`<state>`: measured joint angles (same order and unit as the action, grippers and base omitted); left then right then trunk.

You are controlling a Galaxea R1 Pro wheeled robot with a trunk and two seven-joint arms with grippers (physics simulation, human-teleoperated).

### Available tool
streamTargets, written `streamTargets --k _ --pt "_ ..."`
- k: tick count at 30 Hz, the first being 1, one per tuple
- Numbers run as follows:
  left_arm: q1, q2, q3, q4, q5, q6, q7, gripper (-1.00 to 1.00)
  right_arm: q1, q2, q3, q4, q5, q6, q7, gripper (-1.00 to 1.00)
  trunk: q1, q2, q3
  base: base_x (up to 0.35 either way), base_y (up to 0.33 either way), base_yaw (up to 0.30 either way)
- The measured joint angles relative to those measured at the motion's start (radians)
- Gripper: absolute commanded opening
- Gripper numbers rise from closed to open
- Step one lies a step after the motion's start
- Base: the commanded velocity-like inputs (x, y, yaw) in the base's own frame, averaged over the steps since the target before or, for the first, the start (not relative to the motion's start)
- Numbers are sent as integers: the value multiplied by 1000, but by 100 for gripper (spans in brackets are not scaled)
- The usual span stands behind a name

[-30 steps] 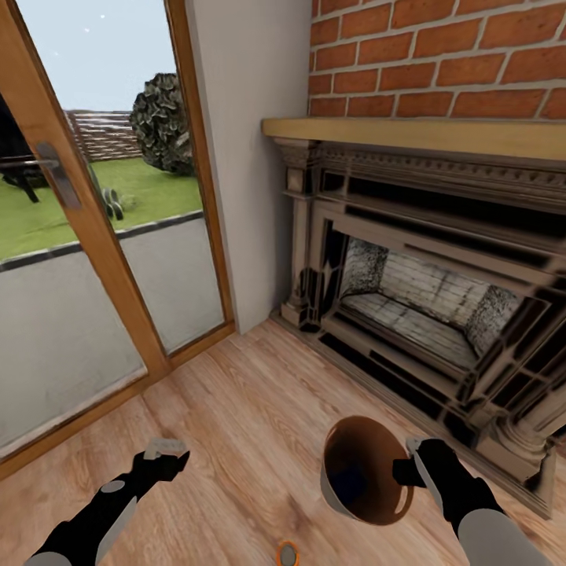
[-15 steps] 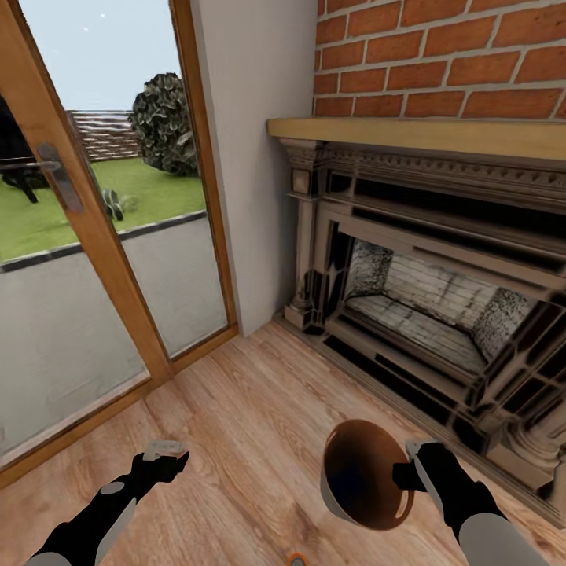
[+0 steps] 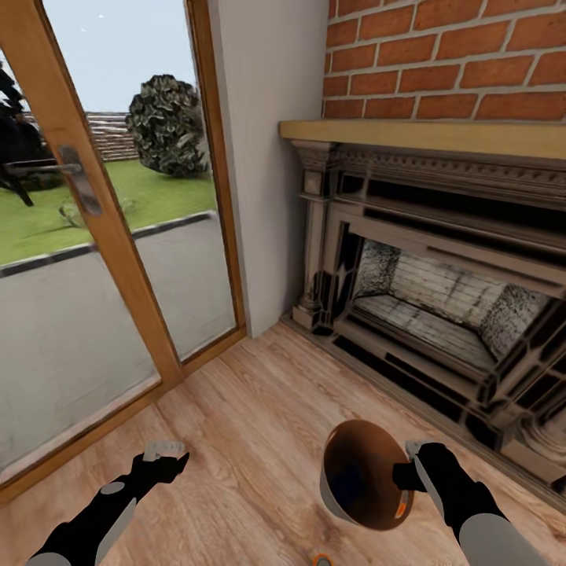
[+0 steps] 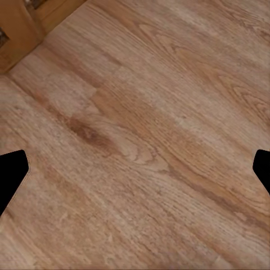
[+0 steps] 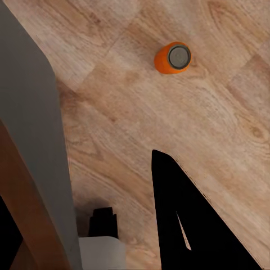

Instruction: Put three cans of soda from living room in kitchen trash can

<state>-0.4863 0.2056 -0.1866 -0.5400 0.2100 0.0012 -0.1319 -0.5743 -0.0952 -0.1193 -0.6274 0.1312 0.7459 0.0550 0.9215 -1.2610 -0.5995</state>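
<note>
In the head view my right gripper [image 3: 406, 472] is shut on the rim of the trash can [image 3: 358, 470], a small grey bin with a brown inside, held tilted above the wood floor. One orange soda can [image 3: 321, 560] peeks in at the view's lower edge, on the floor below the bin. The right wrist view shows that soda can [image 5: 173, 57] upright on the floor, its grey top visible, apart from the bin's grey wall [image 5: 31, 135]. My left gripper [image 3: 163, 455] hangs open over bare floor, its fingertips [image 4: 11, 175] wide apart. A small orange patch [image 3: 401, 509] shows at the bin's rim.
A brick fireplace with a dark carved surround [image 3: 440, 283] stands on the right, its hearth base close to my right arm. A wood-framed glass door [image 3: 102, 236] to a garden fills the left. Wood floor [image 3: 251, 424] lies between them.
The whole picture has slid to the right, so the camera has moved. Both arms keep their pose and the bin stays in the right gripper.
</note>
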Motion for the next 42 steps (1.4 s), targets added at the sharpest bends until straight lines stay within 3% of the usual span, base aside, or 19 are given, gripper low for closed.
streamTargets --k 18,35,42 --pt "0 0 -1 0 -1 2 0 100 1 1 0 0 -1 0 0 -100 0 0 19 0 310 -154" --pt "0 0 -1 0 -1 2 0 100 1 4 3 2 0 -1 0 -100 0 0 22 0 314 -10" --pt "0 0 -1 0 0 -6 1 100 1 6 3 3 -4 -1 0 -100 0 0 22 -45 93 0"
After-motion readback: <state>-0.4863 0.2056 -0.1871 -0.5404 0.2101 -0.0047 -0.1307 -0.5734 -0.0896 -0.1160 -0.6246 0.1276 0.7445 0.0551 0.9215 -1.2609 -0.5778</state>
